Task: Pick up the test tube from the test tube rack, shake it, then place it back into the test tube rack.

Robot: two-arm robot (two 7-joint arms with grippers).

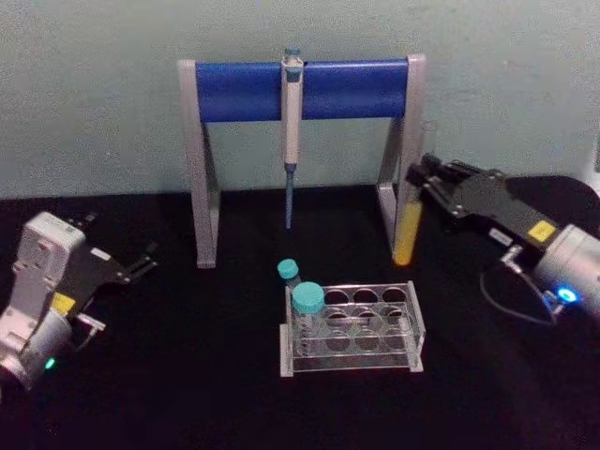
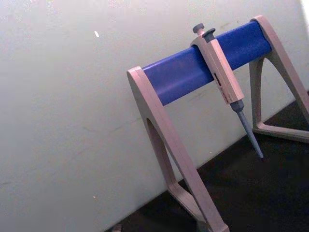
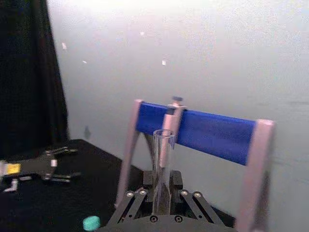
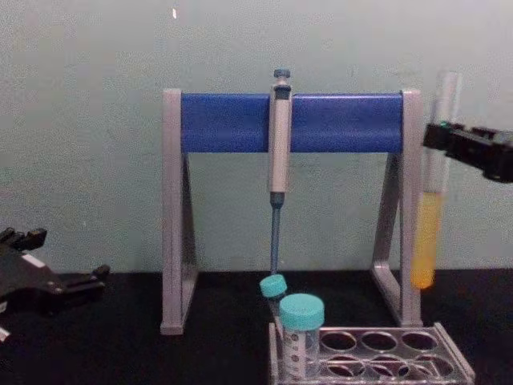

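While the right tool [image 1: 419, 174] is clamped on the tube [image 1: 408, 230], which hangs upright in the air over the tabletop [image 1: 187, 375], beyond and right of the rack [image 1: 415, 328], any shaking should be short and gentle, because the open mouth could spill the yellow liquid. The left tool [image 1: 145, 261] sits parked at left, jaws apart. Count: one tube, one rack, two capped tubes [image 1: 307, 300], one pipette [image 1: 292, 112], one stand [image 1: 234, 89].

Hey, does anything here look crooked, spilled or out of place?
Only one thing: the rear teal-capped tube at the test tube rack's left end leans, while the front teal-capped tube stands straight. No spill shows. The test tube hangs upright in the right gripper, as the task expects. The left gripper rests at the left.
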